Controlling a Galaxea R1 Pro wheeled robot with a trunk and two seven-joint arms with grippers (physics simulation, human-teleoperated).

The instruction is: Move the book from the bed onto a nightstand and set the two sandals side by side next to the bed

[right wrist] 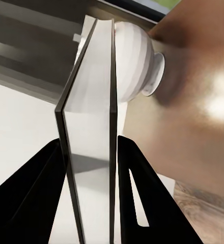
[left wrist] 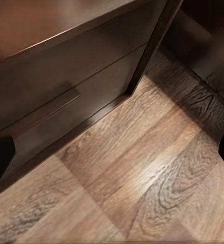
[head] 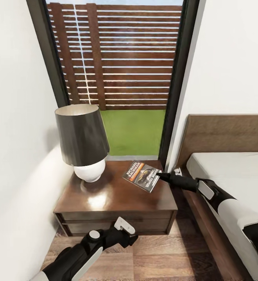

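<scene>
While clamped, book [right wrist: 89,127] edge-on.

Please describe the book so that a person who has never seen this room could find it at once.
Below the tall window stands a dark nightstand bearing a black-shaded lamp. Over its top, on the bed side, the right gripper holds the book. It is thin, dark-covered, with an orange band and white lettering.

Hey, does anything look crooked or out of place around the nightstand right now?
Only the book: it sits at an angle over the nightstand top, gripped by the right claw. The lamp stands upright.
</scene>
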